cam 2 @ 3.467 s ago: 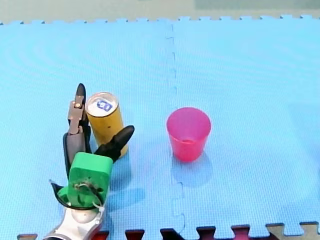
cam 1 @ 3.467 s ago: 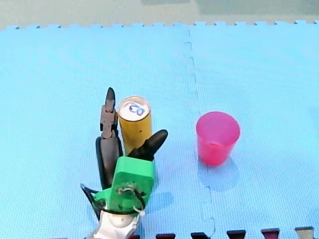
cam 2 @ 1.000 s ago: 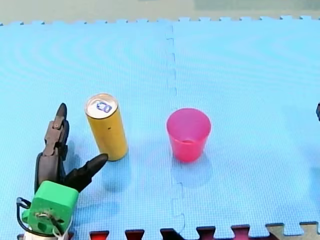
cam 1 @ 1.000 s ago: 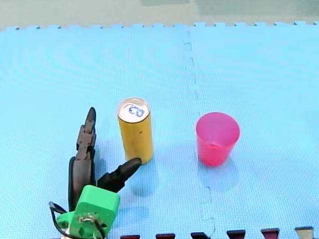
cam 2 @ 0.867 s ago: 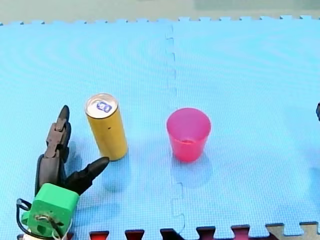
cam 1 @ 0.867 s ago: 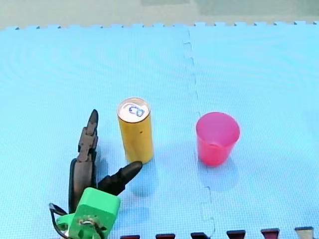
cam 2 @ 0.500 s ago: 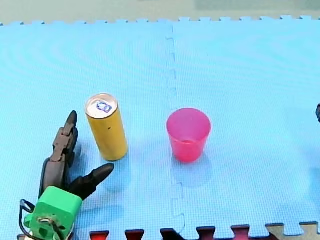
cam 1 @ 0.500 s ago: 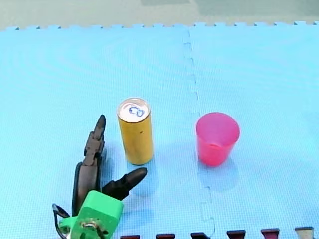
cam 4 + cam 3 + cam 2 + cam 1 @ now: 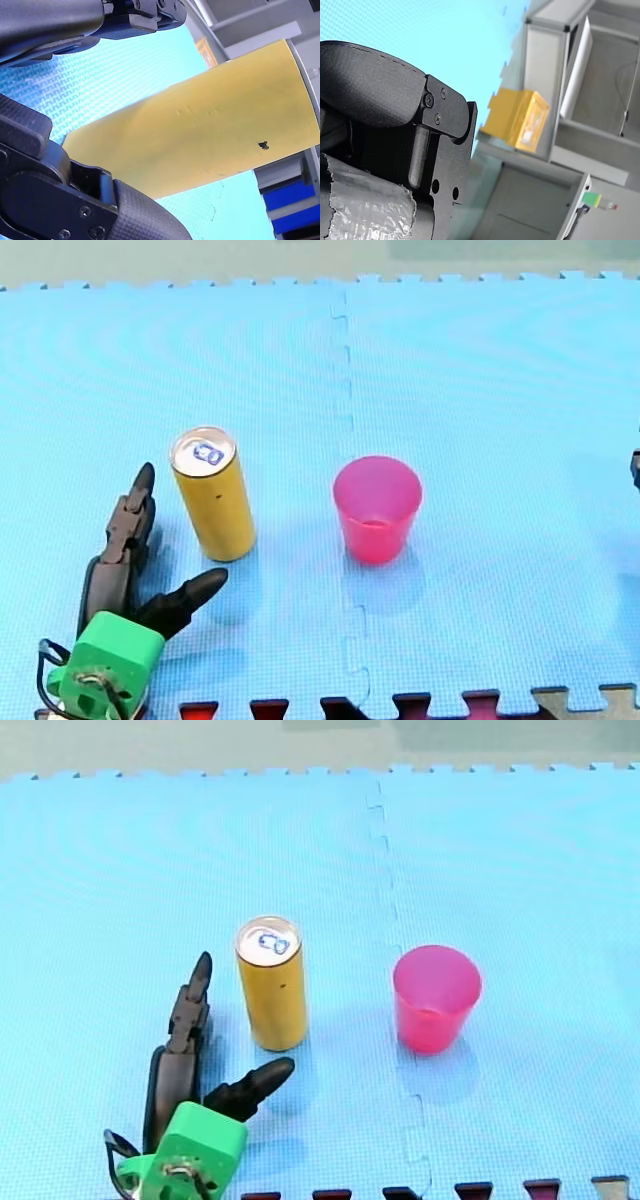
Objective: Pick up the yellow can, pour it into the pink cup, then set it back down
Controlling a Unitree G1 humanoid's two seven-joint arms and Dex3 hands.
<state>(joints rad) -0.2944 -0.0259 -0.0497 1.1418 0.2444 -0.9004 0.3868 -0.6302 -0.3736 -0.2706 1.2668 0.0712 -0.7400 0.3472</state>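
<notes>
Standing upright, yellow can (image 9: 272, 990) separates left hand's (image 9: 188, 1088) empty fingers (image 9: 187, 1010) from pink cup (image 9: 436, 1000).

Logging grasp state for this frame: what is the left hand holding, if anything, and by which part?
Nothing. The left hand is open, beside the yellow can and apart from it; the can stands upright on the blue mat.

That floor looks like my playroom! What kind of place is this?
Probably a robot test room, not a playroom: blue foam mats, grey metal cabinets at the edge, and the robot's left hand beside a can.
</notes>
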